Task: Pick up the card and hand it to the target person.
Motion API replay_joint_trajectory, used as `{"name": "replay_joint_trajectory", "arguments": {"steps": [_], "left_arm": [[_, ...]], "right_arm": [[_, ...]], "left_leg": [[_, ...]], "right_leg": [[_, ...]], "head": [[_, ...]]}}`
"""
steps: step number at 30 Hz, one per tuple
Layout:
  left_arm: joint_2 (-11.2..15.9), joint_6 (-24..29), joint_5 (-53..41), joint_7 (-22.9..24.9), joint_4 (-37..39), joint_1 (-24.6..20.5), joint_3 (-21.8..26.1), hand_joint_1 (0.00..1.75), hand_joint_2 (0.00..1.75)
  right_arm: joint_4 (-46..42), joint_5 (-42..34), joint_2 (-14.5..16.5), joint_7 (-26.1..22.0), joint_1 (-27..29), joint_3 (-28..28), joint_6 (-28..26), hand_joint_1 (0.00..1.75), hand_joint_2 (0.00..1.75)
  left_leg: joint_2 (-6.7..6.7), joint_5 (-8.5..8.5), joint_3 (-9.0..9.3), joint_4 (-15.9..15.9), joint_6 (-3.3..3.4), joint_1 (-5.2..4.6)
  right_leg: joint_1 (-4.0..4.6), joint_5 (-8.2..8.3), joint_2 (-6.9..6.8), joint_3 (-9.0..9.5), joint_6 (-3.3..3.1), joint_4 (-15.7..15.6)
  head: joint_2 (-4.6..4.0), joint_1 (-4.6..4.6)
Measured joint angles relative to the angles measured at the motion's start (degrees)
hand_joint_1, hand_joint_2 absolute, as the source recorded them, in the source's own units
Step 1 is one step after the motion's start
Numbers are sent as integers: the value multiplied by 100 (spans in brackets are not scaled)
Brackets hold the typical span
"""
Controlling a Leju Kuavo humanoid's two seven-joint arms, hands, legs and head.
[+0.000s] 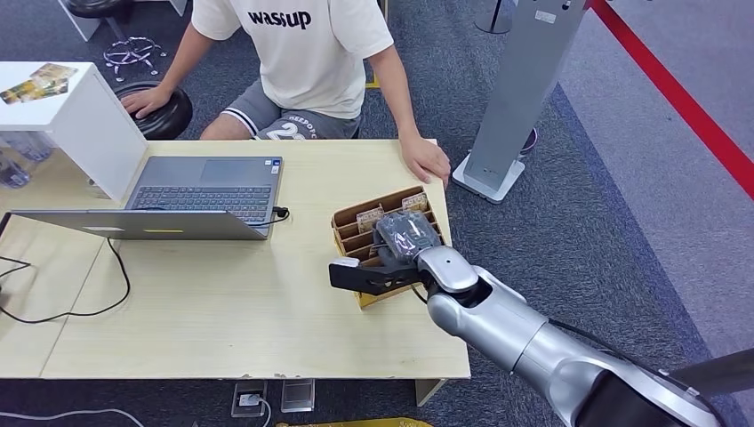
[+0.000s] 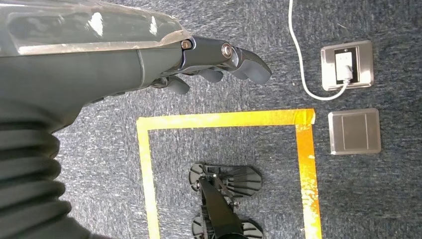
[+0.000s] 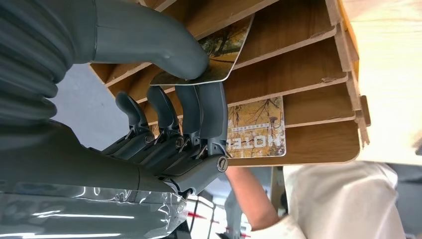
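Head view: the right hand [image 1: 405,242] reaches over the wooden card rack [image 1: 348,233], which stands near the right edge of the table [image 1: 222,311], towards its far right corner. The hand covers the middle slots, and its fingers cannot be made out from here. Cards stand in the rack's rear slots, just beyond the hand. A person [image 1: 302,62] in a pale T-shirt sits behind the far edge, with one hand [image 1: 427,160] resting on the far right corner, close to the rack. An open laptop [image 1: 200,191] sits at the middle of the far edge, and a black cable [image 1: 80,307] trails across the left part of the table.

Left wrist view: the left hand [image 2: 199,64] hangs above grey carpet, holding nothing. Its fingers [image 2: 249,67] are stretched out and only slightly bent. Yellow tape [image 2: 224,119] marks a rectangle on the floor, with two metal floor sockets [image 2: 348,64] beside it.

Right wrist view: the right hand pinches a card [image 3: 224,52] between its thick thumb [image 3: 164,45] and its dark fingers [image 3: 209,112]. The card's far end is still between the rack's wooden slats. A second card [image 3: 256,129] sits in a neighbouring slot, partly hidden by the fingers. The person's arm and pale shirt show beyond the rack.
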Motion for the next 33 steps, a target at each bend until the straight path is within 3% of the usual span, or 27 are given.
{"name": "replay_joint_trajectory", "arguments": {"steps": [5,13,19,23,29,33], "left_arm": [[-11,26,81,27,-7,9,52,0,175],[-56,39,132,7,-7,14,85,0,175],[-37,-15,82,-49,-3,10,41,0,175],[-43,-72,44,-71,11,-17,-8,0,175],[-107,-158,39,-67,12,-105,-47,0,175],[-129,-273,27,-70,12,-149,-79,0,175]], "right_arm": [[-954,-151,-367,245,-324,-259,282,145,175],[-1809,-183,-533,403,-407,-459,285,145,175],[-2012,-64,-484,329,-225,-486,115,145,175],[-1830,368,-335,9,-75,-615,-520,145,175],[-829,1237,82,-769,199,-994,-2190,145,175],[-190,1470,190,-1349,330,-1140,-3096,145,175]], "left_leg": [[-1,-5,-19,17,3,-4],[-4,-1,-6,6,0,-2],[-1,-1,4,-1,2,0],[0,3,12,-9,2,1],[3,5,17,-14,0,2],[7,9,22,-20,1,2]], "right_leg": [[-4,-5,-1,-18,4,17],[-2,-2,-3,-6,2,6],[1,1,1,3,3,-4],[2,5,2,12,3,-14],[2,8,5,17,2,-16],[2,12,9,22,1,-22]], "head": [[0,0],[0,0],[0,0],[0,0],[0,0],[0,0]]}}
